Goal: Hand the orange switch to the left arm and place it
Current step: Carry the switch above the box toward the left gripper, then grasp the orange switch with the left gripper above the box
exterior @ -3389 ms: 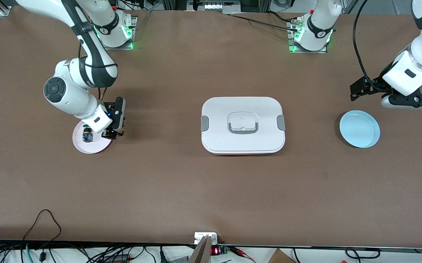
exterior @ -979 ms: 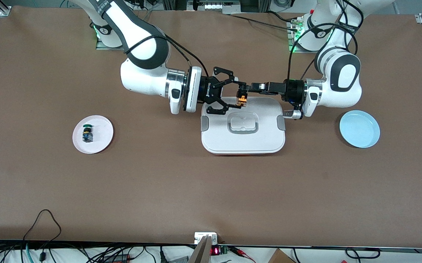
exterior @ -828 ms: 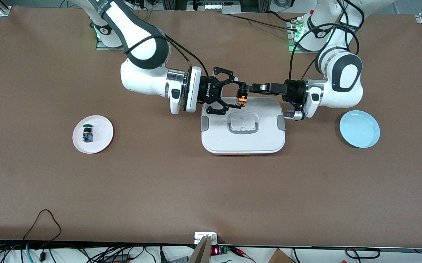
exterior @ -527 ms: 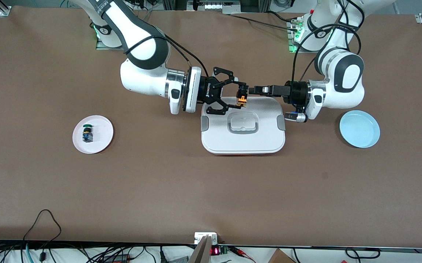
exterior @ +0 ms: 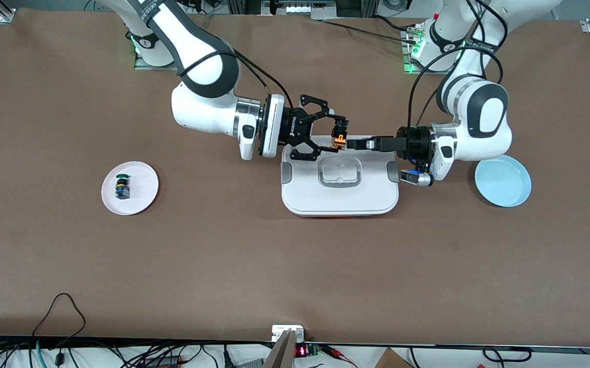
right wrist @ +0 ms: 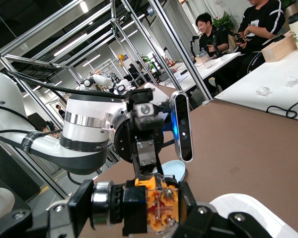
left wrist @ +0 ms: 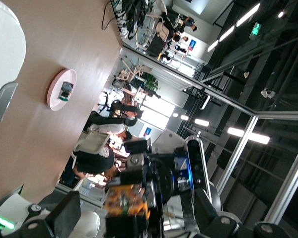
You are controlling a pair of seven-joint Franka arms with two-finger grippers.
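Observation:
The orange switch (exterior: 338,137), black cap and orange body, hangs in the air over the edge of the white box (exterior: 340,200) that lies toward the robots' bases. My right gripper (exterior: 338,136) is shut on it, and its fingers clamp the black cap and the orange end in the right wrist view (right wrist: 156,206). My left gripper (exterior: 350,144) points at the switch from the left arm's end and is open. In the left wrist view the switch (left wrist: 125,202) lies between its spread fingers (left wrist: 65,217), touching neither.
A pink plate (exterior: 141,193) with a green-capped switch (exterior: 120,186) lies toward the right arm's end. An empty blue plate (exterior: 503,180) lies toward the left arm's end, beside the left arm's wrist. The box's grey handle (exterior: 339,174) is below both grippers.
The right gripper carried the switch from the pink plate to over the box. In the last second the left gripper shifted lower in the front view and stayed open; the right gripper moved slightly.

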